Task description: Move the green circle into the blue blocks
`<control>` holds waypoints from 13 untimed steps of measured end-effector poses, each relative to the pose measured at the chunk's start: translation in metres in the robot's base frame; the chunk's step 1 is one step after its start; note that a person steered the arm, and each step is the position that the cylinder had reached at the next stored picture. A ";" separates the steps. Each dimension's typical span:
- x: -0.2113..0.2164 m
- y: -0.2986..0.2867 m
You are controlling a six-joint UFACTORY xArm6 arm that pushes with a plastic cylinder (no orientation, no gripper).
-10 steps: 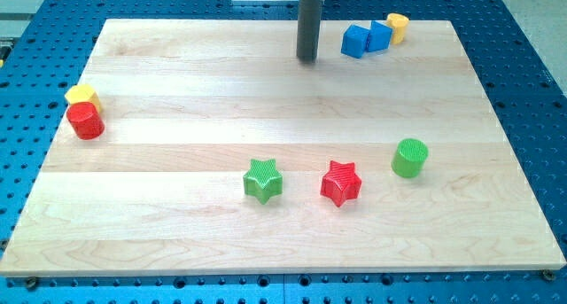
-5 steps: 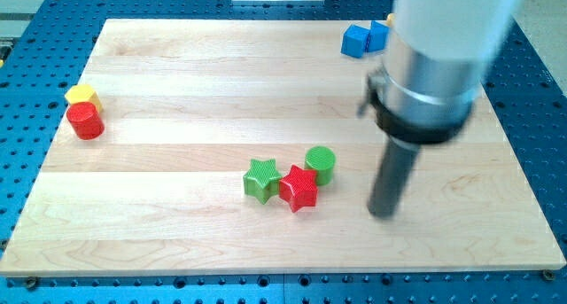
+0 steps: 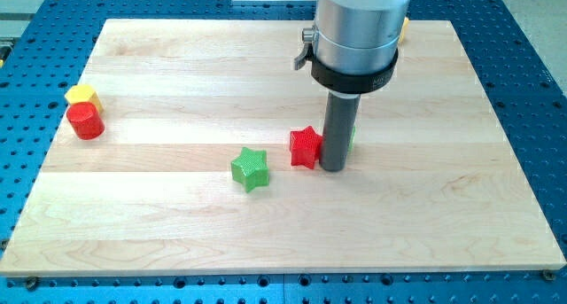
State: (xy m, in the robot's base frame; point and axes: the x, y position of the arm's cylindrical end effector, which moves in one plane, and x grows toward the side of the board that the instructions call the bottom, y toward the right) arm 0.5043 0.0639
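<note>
My tip (image 3: pixel 333 167) rests on the board just right of the red star (image 3: pixel 305 147), touching or almost touching it. Only a thin green sliver of the green circle (image 3: pixel 353 138) shows at the rod's right edge; the rest is hidden behind the rod. The green star (image 3: pixel 250 168) lies left of the red star and a little lower, apart from it. The blue blocks do not show; the arm's wide body covers the view's top right, where they stood earlier.
A red cylinder (image 3: pixel 86 120) and a yellow block (image 3: pixel 81 95) sit together near the board's left edge. A sliver of another yellow block (image 3: pixel 403 27) peeks out right of the arm at the view's top. The wooden board (image 3: pixel 177 65) lies on a blue perforated table.
The rod has moved up and left, to beside the red star. The red star and green circle have shifted up and right; the green star has slid slightly left. The arm now hides the blue blocks.
</note>
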 end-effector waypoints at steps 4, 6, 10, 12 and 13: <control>-0.137 -0.004; -0.157 -0.050; -0.169 0.038; -0.181 0.085; -0.050 0.084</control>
